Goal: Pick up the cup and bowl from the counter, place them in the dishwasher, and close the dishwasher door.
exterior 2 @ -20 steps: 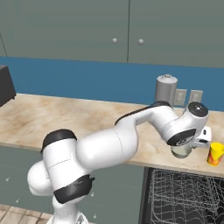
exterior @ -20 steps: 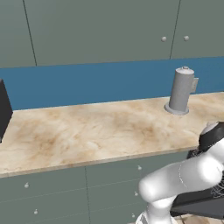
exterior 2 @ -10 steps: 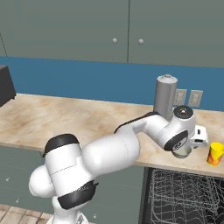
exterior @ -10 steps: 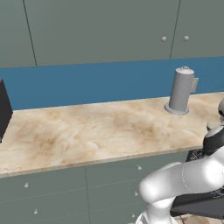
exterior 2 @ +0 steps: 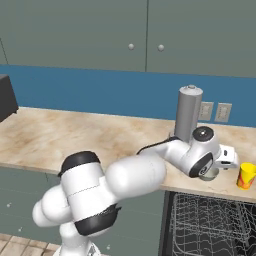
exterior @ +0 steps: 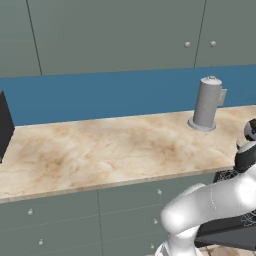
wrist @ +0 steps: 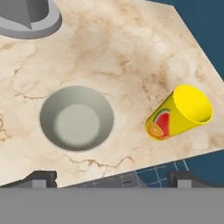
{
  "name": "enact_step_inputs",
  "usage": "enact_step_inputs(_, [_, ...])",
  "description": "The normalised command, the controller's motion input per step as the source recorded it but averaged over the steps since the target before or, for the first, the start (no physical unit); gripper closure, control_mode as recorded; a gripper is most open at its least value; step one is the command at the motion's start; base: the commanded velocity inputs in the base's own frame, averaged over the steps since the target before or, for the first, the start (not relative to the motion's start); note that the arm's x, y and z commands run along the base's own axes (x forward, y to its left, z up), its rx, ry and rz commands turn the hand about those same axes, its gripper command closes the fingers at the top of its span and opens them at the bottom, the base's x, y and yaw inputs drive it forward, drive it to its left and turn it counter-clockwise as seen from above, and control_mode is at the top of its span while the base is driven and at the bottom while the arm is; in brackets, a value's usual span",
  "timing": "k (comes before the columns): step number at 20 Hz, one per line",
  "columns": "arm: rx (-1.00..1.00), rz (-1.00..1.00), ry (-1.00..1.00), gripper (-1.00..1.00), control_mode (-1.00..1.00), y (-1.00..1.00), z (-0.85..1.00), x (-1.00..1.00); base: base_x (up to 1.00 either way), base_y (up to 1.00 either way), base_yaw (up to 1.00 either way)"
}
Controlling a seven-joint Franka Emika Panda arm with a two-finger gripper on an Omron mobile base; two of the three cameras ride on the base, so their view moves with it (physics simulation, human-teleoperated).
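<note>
The bowl [wrist: 77,118] sits upright on the counter [wrist: 127,57] near its front edge, pale grey-beige with a lighter flat bottom, and nothing lies in it. Just beside it, apart and not touching, stands the cup [wrist: 179,113], yellow with a watermelon and orange slice printed on its side; it stands close to the counter's end corner, and in the right base view it [exterior 2: 245,175] shows beyond the robot's wrist. The gripper [wrist: 111,178] hangs above the counter's front edge, its jaws spread wide and holding nothing, with the bowl between and ahead of the two fingertips [wrist: 41,178]. Behind the bowl, toward the blue wall, stands the tall grey canister [exterior 2: 187,114]. Below the counter edge the dishwasher [exterior 2: 212,225] is open, its wire racks showing.
</note>
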Motion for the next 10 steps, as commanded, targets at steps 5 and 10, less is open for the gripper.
enact_step_inputs(5, [0.00,-0.03,0.00,-1.00,-1.00,-0.38,0.00,0.19,0.00,0.00,0.00])
enact_step_inputs(10, [0.00,-0.02,0.00,-1.00,-1.00,-0.38,0.00,0.14,0.00,0.00,0.00])
